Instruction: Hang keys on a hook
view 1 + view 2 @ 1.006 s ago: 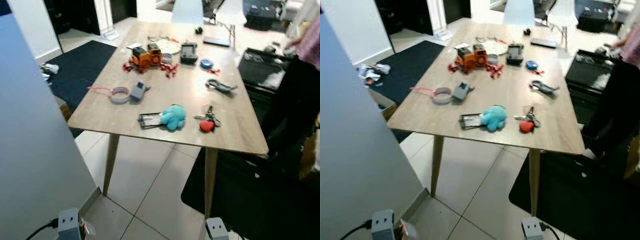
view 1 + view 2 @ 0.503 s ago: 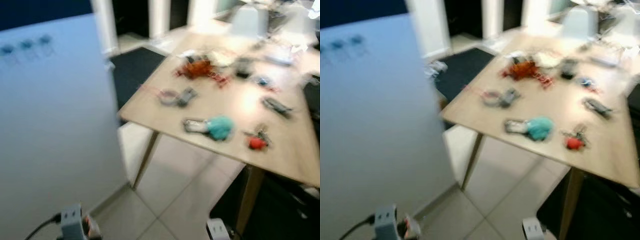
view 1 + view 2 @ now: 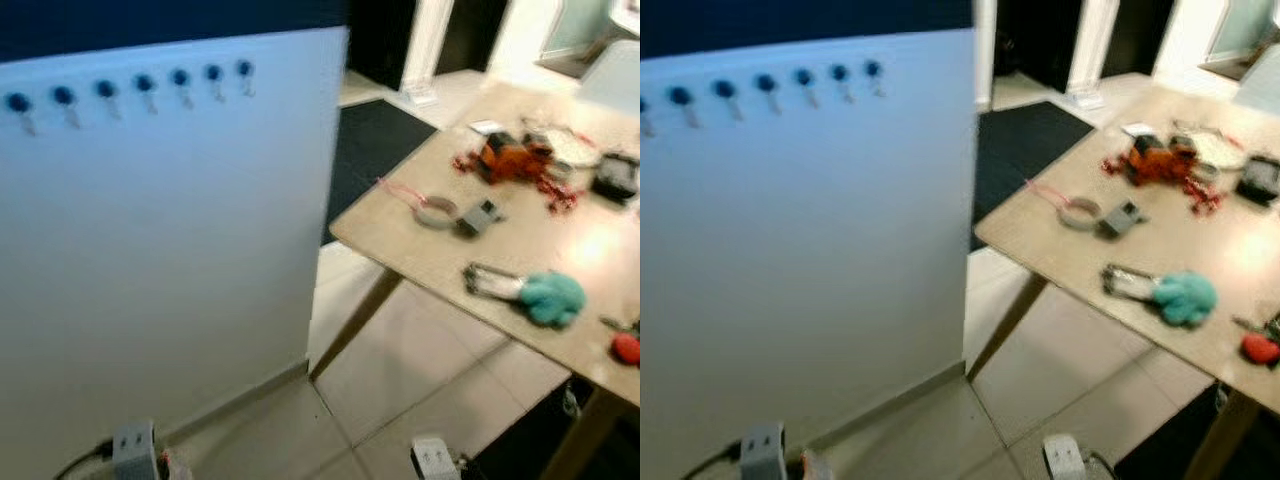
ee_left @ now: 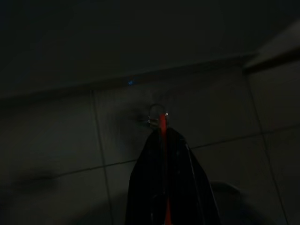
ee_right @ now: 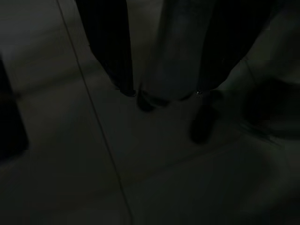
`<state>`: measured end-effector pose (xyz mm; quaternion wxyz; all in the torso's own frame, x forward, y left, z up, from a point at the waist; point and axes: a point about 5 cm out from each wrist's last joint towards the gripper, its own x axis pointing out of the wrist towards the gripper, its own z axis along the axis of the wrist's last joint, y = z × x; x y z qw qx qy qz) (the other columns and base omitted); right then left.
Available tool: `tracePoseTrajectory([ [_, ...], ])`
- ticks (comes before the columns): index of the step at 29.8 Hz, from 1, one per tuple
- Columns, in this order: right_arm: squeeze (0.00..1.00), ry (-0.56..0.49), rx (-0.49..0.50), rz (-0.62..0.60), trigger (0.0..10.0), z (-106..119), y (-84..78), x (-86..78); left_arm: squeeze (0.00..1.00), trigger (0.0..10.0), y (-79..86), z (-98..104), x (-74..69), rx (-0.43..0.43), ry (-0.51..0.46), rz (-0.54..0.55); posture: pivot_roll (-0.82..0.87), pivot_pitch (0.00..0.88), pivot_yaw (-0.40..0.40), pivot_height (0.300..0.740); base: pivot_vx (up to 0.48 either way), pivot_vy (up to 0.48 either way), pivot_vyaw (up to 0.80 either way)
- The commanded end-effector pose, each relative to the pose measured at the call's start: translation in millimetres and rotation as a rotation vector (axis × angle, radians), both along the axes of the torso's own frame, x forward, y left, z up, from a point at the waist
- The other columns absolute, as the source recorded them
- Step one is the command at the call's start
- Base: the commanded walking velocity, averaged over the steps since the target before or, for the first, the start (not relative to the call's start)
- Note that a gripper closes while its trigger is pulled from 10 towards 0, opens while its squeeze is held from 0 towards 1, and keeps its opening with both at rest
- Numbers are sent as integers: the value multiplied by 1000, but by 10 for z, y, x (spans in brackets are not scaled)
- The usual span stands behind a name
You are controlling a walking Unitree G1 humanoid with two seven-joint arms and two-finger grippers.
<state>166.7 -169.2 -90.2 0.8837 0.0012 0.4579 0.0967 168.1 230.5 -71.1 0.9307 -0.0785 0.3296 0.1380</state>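
Head views, panel: a tall pale blue-white panel point(image 3: 170, 260) stood on the robot's left, with a row of small blue round-headed hooks point(image 3: 140, 84) along its upper edge.
Head views, table: a light wooden table point(image 3: 560, 245) stood to the right of the panel, close to it.
Head views, table items: an orange toy vehicle point(image 3: 508, 158), a grey tape roll point(image 3: 436, 211), a teal plush toy point(image 3: 552, 297) and a red tag point(image 3: 626, 347) lay on the table.
Head views, floor: pale floor tiles point(image 3: 420, 380) and a dark mat point(image 3: 375, 140) lay below.
Left wrist view, left gripper: the left gripper point(image 4: 161, 129) was closed together on a red strap with a small metal key ring point(image 4: 159, 117), hanging over dim tiles.
Right wrist view, right gripper: the right gripper point(image 5: 161, 91) had its fingers point(image 5: 110, 47) spread apart, holding nothing, above dark floor.
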Motion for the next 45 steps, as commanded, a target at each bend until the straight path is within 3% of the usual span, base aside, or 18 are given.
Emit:
tracePoseTrajectory([
  [1, 0, 33, -15, -9, 10000, -37, -53, -89, 0, 10000, -20, -52, -89, -8, 38, -19, 81, 92, -39, 740, 0, 0, 800],
  [15, 0, 16, -10, -10, 10000, -10, -34, -19, 0, 10000, -90, -52, -56, 42, 52, -119, 78, 89, -42, 740, 0, 0, 800],
  [36, 0, 5, -3, -5, 10000, 3, 8, 18, 0, 10000, -99, -46, -35, 53, 51, -111, 79, 91, -39, 740, 0, 0, 800],
  [45, 0, -12, 21, -56, 10000, 20, 8, 53, 0, 10000, -61, -27, -19, 50, 31, -70, 80, 90, -38, 740, 0, 0, 0],
])
